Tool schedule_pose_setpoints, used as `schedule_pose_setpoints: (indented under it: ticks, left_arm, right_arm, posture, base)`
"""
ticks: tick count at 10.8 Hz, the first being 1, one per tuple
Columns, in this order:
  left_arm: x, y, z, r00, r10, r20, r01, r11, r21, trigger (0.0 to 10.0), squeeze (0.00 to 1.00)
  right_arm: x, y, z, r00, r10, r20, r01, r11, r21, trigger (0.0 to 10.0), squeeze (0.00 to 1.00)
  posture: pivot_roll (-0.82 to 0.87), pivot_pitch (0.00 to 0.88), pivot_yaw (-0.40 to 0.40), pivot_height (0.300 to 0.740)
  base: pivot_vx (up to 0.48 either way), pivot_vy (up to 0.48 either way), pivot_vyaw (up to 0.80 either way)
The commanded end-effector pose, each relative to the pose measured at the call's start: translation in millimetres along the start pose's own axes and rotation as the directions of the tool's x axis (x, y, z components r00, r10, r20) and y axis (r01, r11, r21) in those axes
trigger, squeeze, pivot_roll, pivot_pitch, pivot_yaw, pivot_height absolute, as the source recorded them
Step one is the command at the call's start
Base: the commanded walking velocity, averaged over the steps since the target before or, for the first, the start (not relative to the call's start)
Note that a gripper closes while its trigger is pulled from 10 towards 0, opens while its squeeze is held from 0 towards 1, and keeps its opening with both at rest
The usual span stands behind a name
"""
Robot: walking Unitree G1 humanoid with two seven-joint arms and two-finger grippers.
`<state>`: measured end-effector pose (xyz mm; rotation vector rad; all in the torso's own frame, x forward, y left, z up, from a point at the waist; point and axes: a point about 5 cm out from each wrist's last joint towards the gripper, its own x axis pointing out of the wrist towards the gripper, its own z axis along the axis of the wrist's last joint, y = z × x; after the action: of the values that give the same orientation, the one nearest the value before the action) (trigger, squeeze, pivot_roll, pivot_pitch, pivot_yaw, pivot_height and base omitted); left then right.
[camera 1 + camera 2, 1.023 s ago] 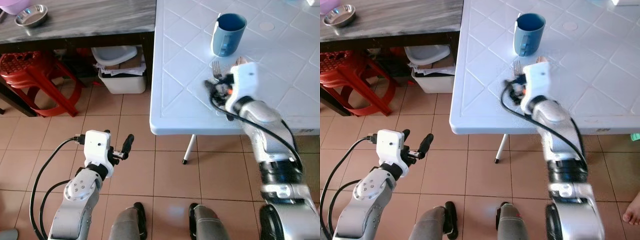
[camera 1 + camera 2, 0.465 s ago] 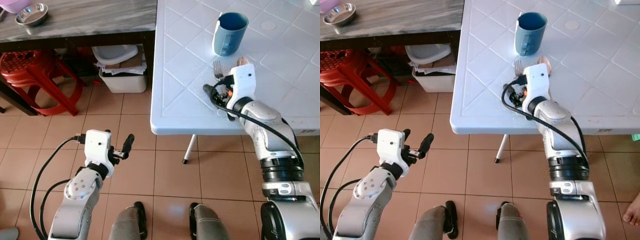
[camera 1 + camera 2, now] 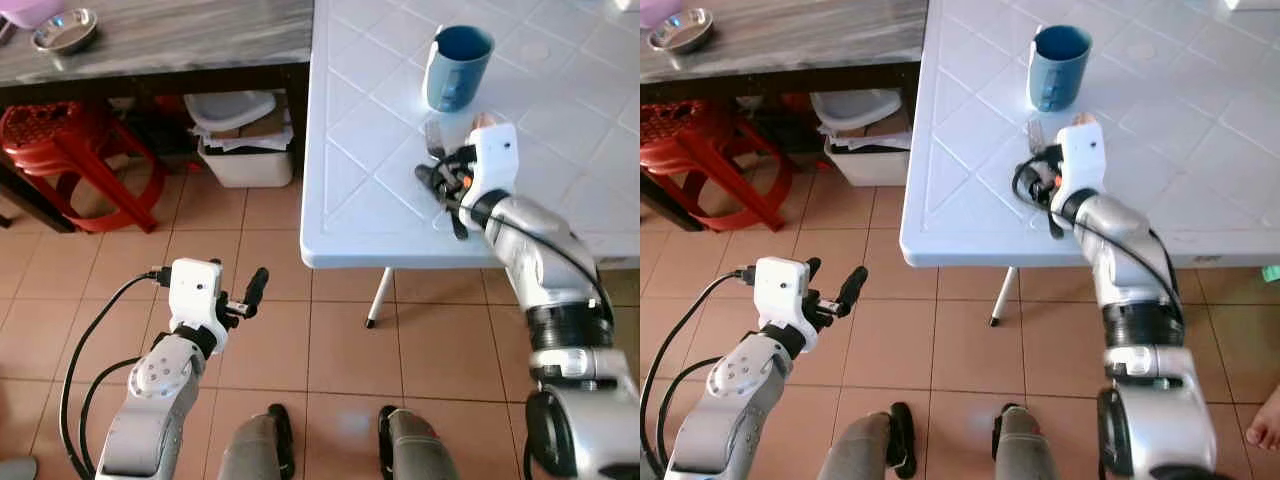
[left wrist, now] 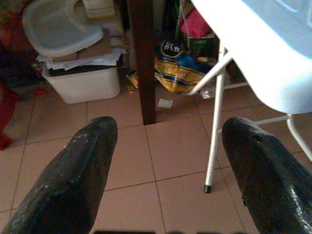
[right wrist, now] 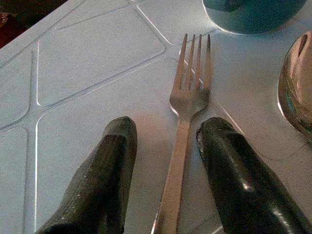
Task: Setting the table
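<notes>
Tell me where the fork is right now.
The fork lies flat on the white table, between the right gripper's open fingers, tines pointing toward the blue cup, with a spoon beside it.

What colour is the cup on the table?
The cup is blue, standing on the white table. It shows best in the left eye view.

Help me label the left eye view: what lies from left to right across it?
Red stool → white bin → blue cup on the white table.
</notes>
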<state>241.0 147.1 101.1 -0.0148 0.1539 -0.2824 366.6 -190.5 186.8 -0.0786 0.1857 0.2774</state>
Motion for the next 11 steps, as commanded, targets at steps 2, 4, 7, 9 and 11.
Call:
schedule_pose_setpoints:
  ticks: [2, 4, 7, 9, 11]
  left_arm:
    - [-2.3, 2.8, -6.1, 0.999, 0.004, -0.034, -0.004, 1.000, 0.006, 10.0, 0.00]
    - [-1.7, 1.7, -7.2, 0.999, -0.001, -0.039, 0.001, 1.000, 0.002, 10.0, 0.00]
    - [-4.3, -9.1, -5.8, 0.992, -0.128, -0.007, 0.127, 0.990, -0.067, 10.0, 0.00]
    - [-3.6, -13.1, 0.6, 0.981, -0.194, 0.029, 0.196, 0.976, -0.093, 10.0, 0.00]
    - [2.8, -18.9, 9.7, 0.973, -0.216, 0.081, 0.224, 0.968, -0.113, 10.0, 0.00]
  right_arm:
    - [-1.7, -8.8, -35.4, 0.987, -0.010, -0.162, 0.019, 0.998, 0.057, 0.0, 0.00]
    - [-2.1, -13.3, -46.3, 0.977, 0.012, -0.214, 0.004, 0.997, 0.075, 0.0, 0.00]
    - [-2.7, -15.4, -62.2, 0.964, 0.020, -0.265, 0.000, 0.997, 0.074, 0.0, 0.00]
    - [-4.6, -15.1, -70.7, 0.959, 0.025, -0.282, -0.003, 0.997, 0.078, 0.0, 0.00]
    - [-8.3, -15.9, -79.6, 0.954, 0.018, -0.299, 0.007, 0.997, 0.083, 0.0, 0.00]
  posture:
    - [0.01, 0.266, 0.130, 0.740]
    - [0.01, 0.264, 0.126, 0.740]
    - [0.00, 0.259, 0.114, 0.740]
    - [0.00, 0.253, 0.109, 0.740]
    - [-0.02, 0.225, 0.101, 0.740]
  base:
    - [0.000, 0.000, 0.00]
    - [0.000, 0.000, 0.00]
    - [0.000, 0.000, 0.00]
    - [0.000, 0.000, 0.00]
    - [0.000, 0.000, 0.00]
